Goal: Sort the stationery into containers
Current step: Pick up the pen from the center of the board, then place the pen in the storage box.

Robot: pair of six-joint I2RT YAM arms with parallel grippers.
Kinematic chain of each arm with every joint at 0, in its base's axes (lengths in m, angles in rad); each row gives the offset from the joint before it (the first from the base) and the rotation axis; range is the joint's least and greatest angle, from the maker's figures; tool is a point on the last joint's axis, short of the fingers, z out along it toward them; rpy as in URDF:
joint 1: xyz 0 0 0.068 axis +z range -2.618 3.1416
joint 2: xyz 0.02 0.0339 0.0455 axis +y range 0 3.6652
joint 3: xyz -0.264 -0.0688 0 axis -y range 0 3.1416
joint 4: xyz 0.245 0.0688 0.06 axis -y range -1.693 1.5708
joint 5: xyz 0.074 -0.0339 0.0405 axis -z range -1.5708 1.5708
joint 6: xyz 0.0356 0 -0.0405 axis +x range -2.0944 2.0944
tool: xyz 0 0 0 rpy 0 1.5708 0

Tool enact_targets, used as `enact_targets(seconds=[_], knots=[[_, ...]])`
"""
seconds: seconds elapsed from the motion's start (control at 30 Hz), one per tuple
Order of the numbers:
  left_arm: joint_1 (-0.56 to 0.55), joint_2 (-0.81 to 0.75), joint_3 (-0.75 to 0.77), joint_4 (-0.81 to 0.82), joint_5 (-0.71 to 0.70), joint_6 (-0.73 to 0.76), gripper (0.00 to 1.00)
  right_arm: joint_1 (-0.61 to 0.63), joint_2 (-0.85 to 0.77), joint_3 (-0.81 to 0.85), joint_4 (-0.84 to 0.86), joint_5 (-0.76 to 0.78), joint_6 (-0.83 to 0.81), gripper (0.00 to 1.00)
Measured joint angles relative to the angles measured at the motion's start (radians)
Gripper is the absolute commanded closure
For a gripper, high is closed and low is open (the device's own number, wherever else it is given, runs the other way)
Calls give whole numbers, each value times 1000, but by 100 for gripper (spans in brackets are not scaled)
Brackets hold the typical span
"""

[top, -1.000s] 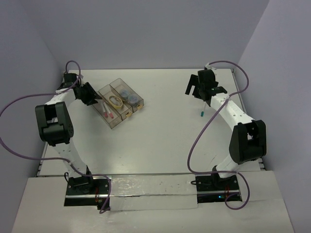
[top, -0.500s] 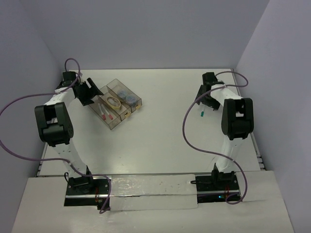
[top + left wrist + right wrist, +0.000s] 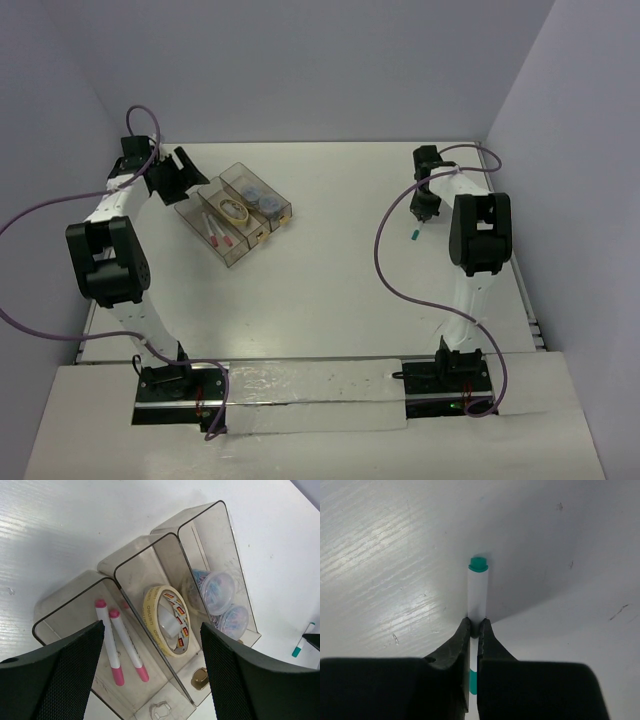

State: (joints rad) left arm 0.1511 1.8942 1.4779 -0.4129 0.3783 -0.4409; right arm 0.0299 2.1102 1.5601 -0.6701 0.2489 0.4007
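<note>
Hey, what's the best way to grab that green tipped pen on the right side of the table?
Take the pen by its white barrel, near the middle, coming straight down from above with the jaws closing across its width. It is thin, round and seems to lie flat on the table. The right gripper is pinching it that way.

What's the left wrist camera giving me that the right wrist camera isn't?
Only the left wrist view shows the three joined clear bins, holding two pink-tipped pens, a tape roll and two round clear tubs, one kind per bin. Only the right wrist view shows the right end effector shut on the white barrel of the green-tipped pen. Both show that pen, small at the left wrist view's right edge, and the white table.
</note>
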Motion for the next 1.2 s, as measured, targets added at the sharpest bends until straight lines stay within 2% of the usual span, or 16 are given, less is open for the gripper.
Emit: enact_targets(seconds=[0.23, 0.37, 0.47, 0.6, 0.7, 0.8, 0.97, 1.2], knots=[[1, 0, 67, -40, 30, 12, 19, 4, -50, -58, 30, -43, -50, 100], [1, -3, 128, -43, 102, 19, 21, 46, -169, -112, 81, -105, -100, 100], [1, -18, 149, -34, 185, 13, 22, 144, -296, -112, 178, -143, -145, 100], [-9, -46, 152, -14, 324, -16, 22, 367, -395, -37, 335, -241, -194, 100], [-41, -67, 164, 7, 437, -51, 22, 503, -375, 68, 427, -373, -186, 100], [-86, -85, 174, 55, 548, -117, 22, 568, -313, 171, 497, -501, -144, 100], [-111, -101, 161, 191, 673, -271, 27, 572, -202, 248, 572, -656, -44, 100], [-131, -101, 156, 215, 699, -299, 34, 581, -131, 248, 573, -719, 14, 100]])
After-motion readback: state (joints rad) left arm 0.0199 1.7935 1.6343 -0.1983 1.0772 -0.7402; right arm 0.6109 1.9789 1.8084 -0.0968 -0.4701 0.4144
